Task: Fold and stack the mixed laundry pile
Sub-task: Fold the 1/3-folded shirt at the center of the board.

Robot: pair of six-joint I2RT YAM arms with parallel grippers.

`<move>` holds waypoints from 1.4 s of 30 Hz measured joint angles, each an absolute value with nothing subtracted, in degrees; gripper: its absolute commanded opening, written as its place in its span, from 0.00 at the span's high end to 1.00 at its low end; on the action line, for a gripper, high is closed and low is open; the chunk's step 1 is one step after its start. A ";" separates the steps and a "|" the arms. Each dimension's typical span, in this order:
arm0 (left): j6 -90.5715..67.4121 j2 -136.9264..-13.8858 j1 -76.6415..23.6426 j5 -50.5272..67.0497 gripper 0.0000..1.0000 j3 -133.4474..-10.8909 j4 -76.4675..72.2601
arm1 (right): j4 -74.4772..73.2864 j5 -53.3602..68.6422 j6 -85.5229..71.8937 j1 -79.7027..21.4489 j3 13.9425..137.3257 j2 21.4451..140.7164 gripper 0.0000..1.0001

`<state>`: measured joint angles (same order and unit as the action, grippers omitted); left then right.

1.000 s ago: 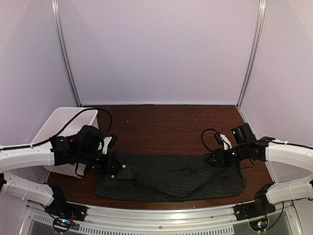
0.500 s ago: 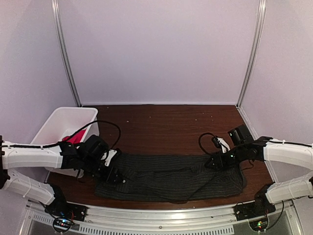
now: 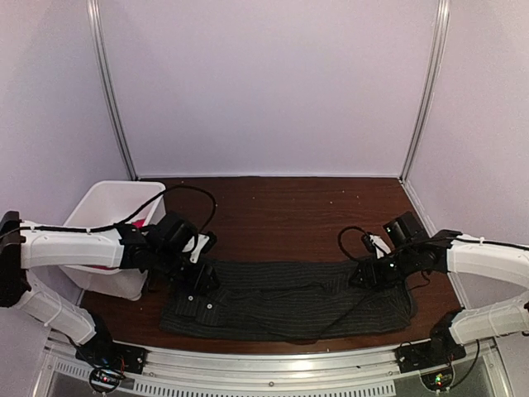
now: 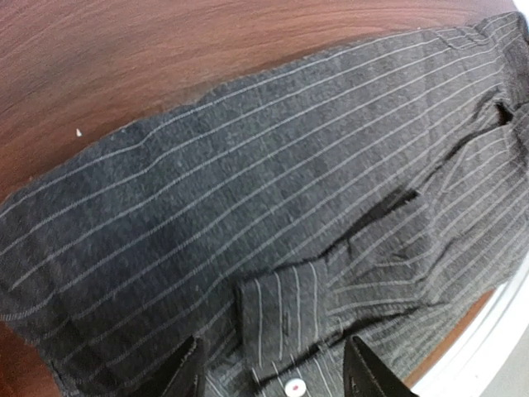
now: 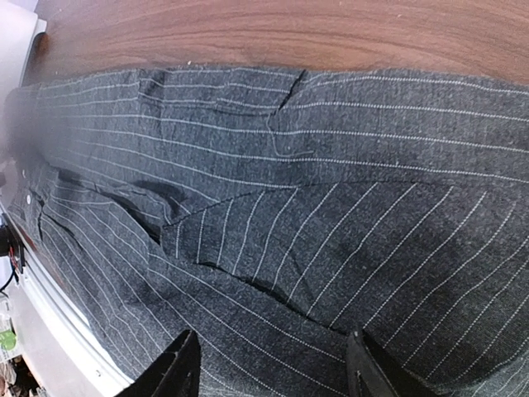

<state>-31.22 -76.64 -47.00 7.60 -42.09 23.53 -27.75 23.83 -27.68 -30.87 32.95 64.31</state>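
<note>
The dark pinstriped shirt point(image 3: 289, 298) lies as a long flat band across the near part of the table. My left gripper point(image 3: 195, 277) hovers over its left end, open. In the left wrist view its fingers point(image 4: 188, 374) straddle a cuff and a white button point(image 4: 291, 386) without gripping them, the left gripper point(image 4: 277, 376) being empty. My right gripper point(image 3: 369, 273) is open over the shirt's right end. In the right wrist view the right gripper point(image 5: 273, 368) has only folded cloth point(image 5: 314, 207) beneath it. A sliver of the red T-shirt point(image 3: 141, 222) shows in the bin behind the left arm.
A white plastic bin point(image 3: 99, 211) stands at the table's left edge, partly behind the left arm. Bare dark wood point(image 3: 281, 215) stretches behind the shirt to the back wall. A metal rail point(image 3: 273, 364) runs along the near edge.
My left gripper has opened and let go of the shirt's left end, which now lies flat, and the arm has shifted right. The right gripper's fingers stand slightly wider.
</note>
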 measured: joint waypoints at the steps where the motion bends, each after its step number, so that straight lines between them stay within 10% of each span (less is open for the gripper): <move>1: -30.87 -78.06 -46.87 7.53 0.43 -42.57 23.16 | -27.75 23.62 -27.90 -30.89 32.95 64.12 0.38; 8: -29.08 -84.03 -46.63 8.54 0.58 -42.89 20.10 | -27.70 23.24 -28.95 -30.89 32.95 62.81 0.38; 15: -28.51 -85.27 -46.59 11.62 1.00 -42.85 16.38 | -27.70 22.63 -28.88 -30.89 32.97 61.73 0.38; 42: -28.71 -64.99 -42.39 1.21 1.00 -35.64 15.33 | -27.57 18.15 -28.71 -30.87 35.05 59.00 0.35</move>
